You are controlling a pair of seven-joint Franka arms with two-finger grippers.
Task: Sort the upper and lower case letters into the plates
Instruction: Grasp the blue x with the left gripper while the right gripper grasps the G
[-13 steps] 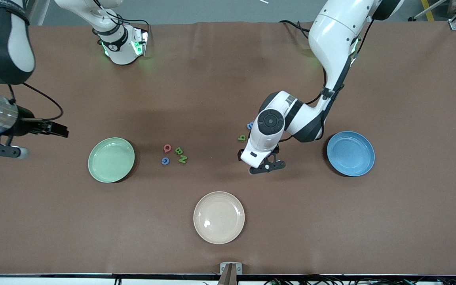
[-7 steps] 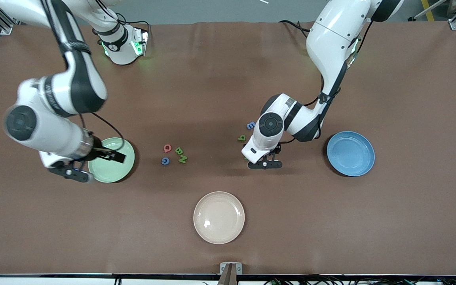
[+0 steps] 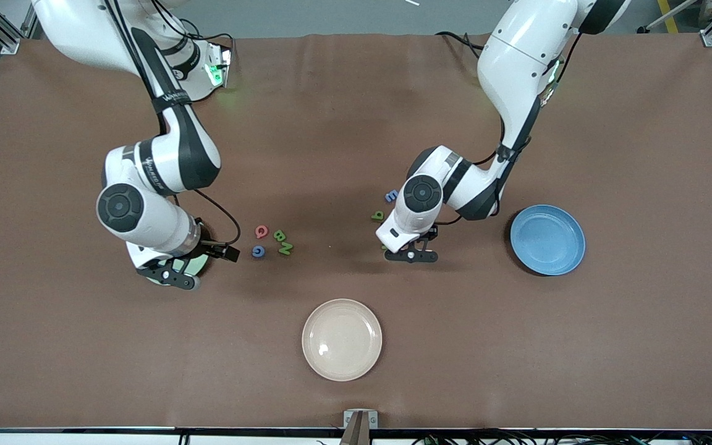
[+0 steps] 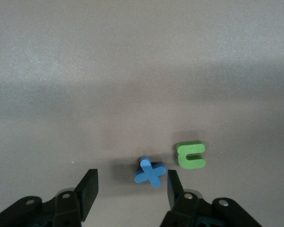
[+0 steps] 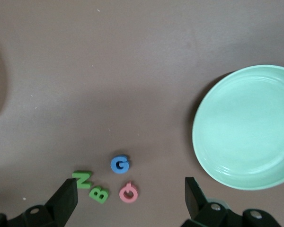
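Swung in over the green plate [image 5: 246,127] within the last second: right pincer [image 3: 173,276], spread wide, empty, near the capitals [image 3: 272,241]. Lowered at mid-desk [image 3: 356,123]: left pincer [image 4: 131,185], half narrowed around blue x [image 4: 150,171], not yet clamped; green c [image 4: 190,155] just beside. Blue plate [image 3: 547,240] empty, toward the left arm's end. Probably first pick under way; nothing sorted yet.

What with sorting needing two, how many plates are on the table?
3. A green plate, mostly under the right arm; a blue plate toward the left arm's end; a beige plate nearest the front camera, between them. No others seem hidden.
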